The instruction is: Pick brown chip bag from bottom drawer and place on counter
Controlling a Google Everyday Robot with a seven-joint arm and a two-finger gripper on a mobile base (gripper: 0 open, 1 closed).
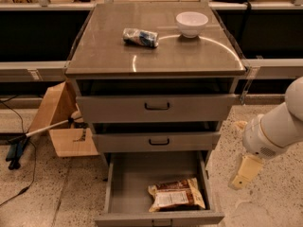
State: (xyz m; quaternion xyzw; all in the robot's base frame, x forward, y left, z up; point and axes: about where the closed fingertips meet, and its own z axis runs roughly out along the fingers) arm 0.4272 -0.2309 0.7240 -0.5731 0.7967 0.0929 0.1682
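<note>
The brown chip bag (176,194) lies flat in the front right of the open bottom drawer (124,183), white label panel up. The counter (113,53) is the shiny grey-brown top of the cabinet. My gripper (244,173) hangs low at the right of the cabinet, beside the open drawer's right wall and a little above floor level, to the right of the bag and apart from it. It holds nothing that I can see.
A white bowl (191,23) and a blue-and-silver drink can (140,37) sit at the back of the counter. The two upper drawers (156,107) stand slightly open. A cardboard box (61,122) and a long-handled tool (28,136) lie on the floor at the left.
</note>
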